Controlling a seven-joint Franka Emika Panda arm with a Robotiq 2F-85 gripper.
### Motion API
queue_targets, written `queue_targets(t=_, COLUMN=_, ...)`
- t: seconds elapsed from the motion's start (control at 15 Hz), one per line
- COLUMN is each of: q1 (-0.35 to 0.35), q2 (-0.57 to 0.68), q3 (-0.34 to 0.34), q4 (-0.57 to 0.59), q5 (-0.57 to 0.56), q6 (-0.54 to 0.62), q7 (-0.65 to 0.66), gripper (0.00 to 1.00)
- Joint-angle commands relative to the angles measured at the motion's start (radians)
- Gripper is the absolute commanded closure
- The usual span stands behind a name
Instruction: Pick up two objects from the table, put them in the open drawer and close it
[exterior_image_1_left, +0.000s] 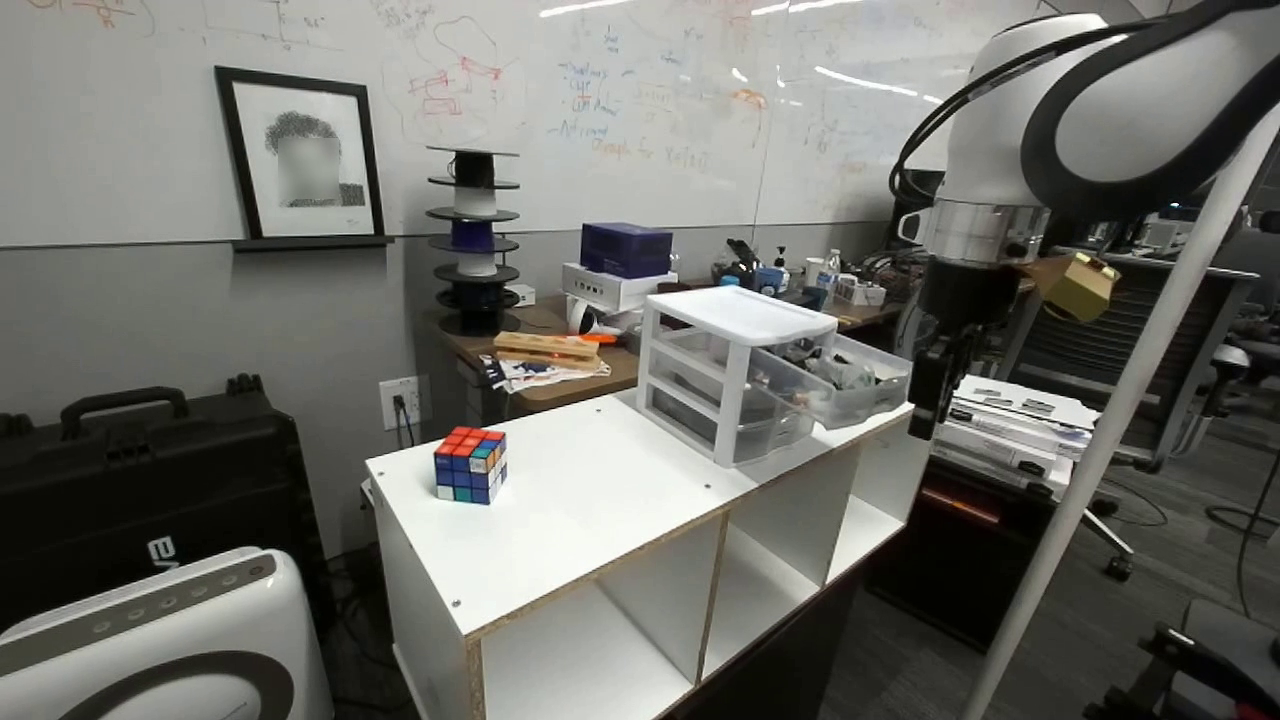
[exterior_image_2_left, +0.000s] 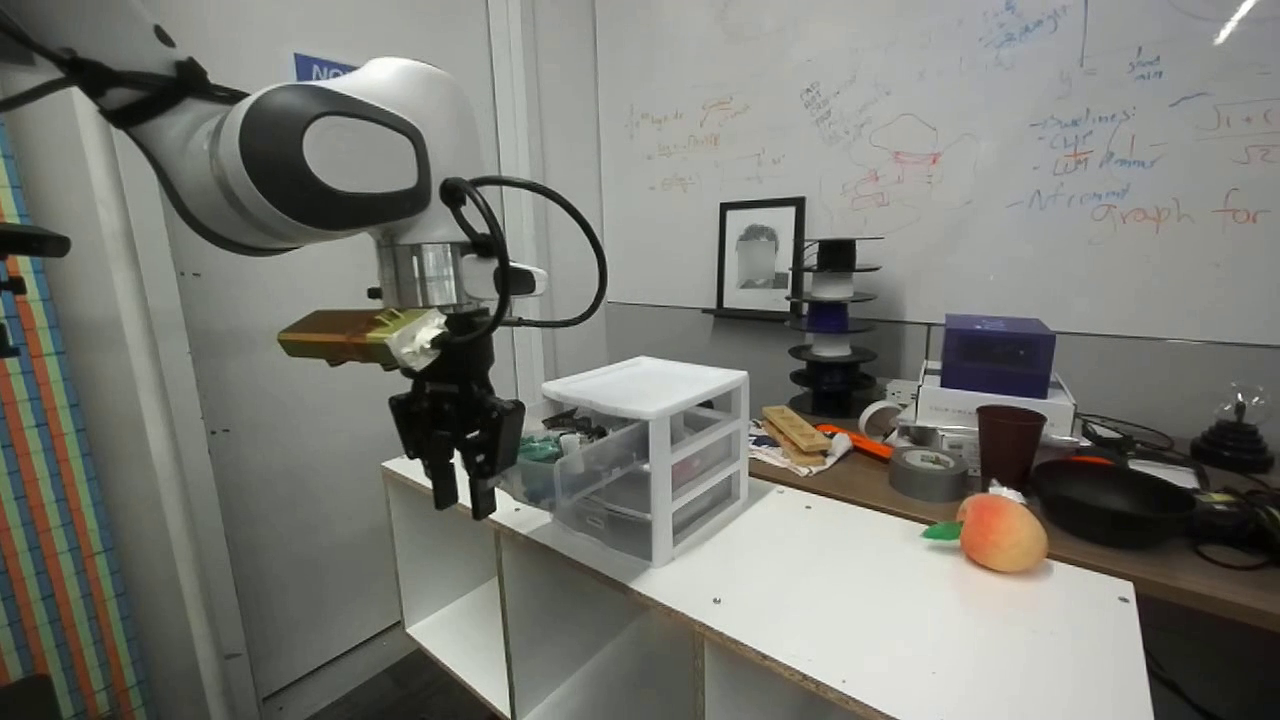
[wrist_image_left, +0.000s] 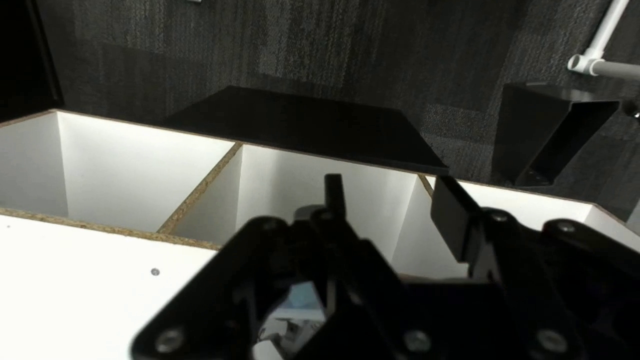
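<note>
stowing seems unstarted: the cube (exterior_image_1_left: 470, 465) and peach (exterior_image_2_left: 1003, 533) each sit near a back corner of the tabletop (exterior_image_1_left: 570, 500). loading the open drawer (exterior_image_1_left: 868, 405) and closing it remain; the empty gripper (exterior_image_2_left: 463, 497) stands half open.

A scrambled cube (exterior_image_1_left: 470, 466) and leafed peach (exterior_image_2_left: 1003, 533), each in an exterior view, sat far back on the desk (exterior_image_1_left: 580, 490); the clear drawer (exterior_image_1_left: 870, 404) stood open.

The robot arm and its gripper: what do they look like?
The arm has rounded white shells with a dark grey, ring-shaped band. At the wrist is a silvery metal collar, with black cables looping beside it. The gripper is black, with two angular, jointed fingers. Above it juts a yellow-brown block with a crumpled whitish patch.
</note>
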Motion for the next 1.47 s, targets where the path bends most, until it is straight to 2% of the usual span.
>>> queue_targets(t=0.0, q1=0.013, q2=0.003, q3=0.006, q4=0.004, q5=0.005, q6=0.093, q7=-0.009, gripper=0.81)
queue_targets(t=0.13, q1=0.012, q2=0.016, q3=0.007, q4=0.011, q5=-0.016, q6=0.136, q7=0.001, gripper=0.96)
queue_targets(t=0.2, q1=0.01, q2=0.024, q3=0.007, q4=0.013, q5=-0.03, q6=0.156, q7=0.005, gripper=1.0)
queue_targets(t=0.8, q1=-0.008, q2=0.093, q3=-0.003, q4=0.017, q5=-0.159, q6=0.319, q7=0.066, gripper=1.0)
queue_targets(t=1.2, q1=-0.005, q2=0.145, q3=-0.022, q4=0.016, q5=-0.192, q6=0.434, q7=0.137, gripper=1.0)
queue_targets(t=1.4, q1=0.002, q2=0.152, q3=-0.025, q4=0.009, q5=-0.172, q6=0.463, q7=0.158, gripper=1.0)
